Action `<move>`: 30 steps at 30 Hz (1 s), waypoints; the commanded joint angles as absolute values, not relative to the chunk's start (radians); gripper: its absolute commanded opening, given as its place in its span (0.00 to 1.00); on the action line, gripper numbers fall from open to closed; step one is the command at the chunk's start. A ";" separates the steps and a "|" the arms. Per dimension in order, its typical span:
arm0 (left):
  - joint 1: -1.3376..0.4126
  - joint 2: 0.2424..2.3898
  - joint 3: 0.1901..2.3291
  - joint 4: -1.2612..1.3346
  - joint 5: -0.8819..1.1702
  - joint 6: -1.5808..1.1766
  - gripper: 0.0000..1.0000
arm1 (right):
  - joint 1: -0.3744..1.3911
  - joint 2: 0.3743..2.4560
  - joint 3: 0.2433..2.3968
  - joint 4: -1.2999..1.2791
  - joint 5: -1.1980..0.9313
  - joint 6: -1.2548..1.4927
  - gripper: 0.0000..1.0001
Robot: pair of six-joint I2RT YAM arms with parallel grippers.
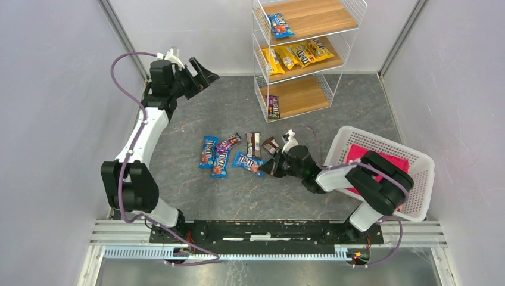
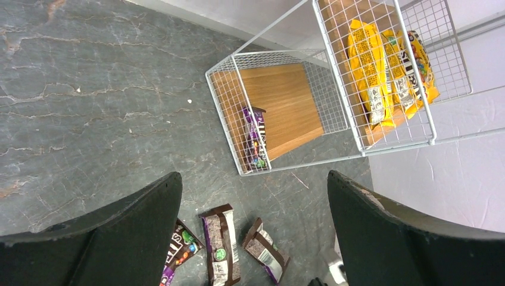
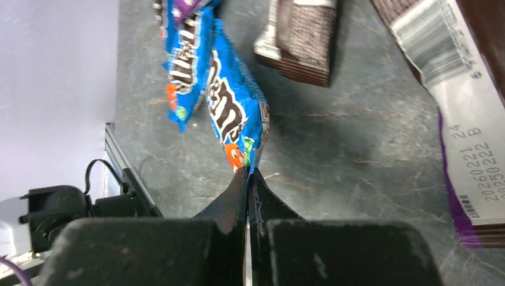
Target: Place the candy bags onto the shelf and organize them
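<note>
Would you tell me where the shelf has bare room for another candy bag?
Top tier: bare wood everywhere beside its one blue bag. Bottom tier: bare apart from the purple bag along one edge. The middle tier is crowded with yellow bags.

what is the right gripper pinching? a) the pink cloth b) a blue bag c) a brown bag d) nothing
b: in the right wrist view the right gripper has its fingertips closed together on the bottom edge of a blue bag.
</note>
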State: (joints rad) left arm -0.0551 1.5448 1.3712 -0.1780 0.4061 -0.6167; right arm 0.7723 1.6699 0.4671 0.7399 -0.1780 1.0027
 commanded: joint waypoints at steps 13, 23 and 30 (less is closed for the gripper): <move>-0.051 1.535 1.366 -0.136 0.430 -0.649 0.97 | 0.774 0.927 0.670 -0.011 0.196 0.435 0.00; -0.102 1.538 1.380 -0.175 0.370 -0.601 0.98 | 0.775 0.844 1.131 -0.084 0.482 0.144 0.00; -0.107 1.538 1.389 -0.186 0.363 -0.592 0.98 | 0.746 1.149 1.549 -0.130 0.641 0.102 0.00</move>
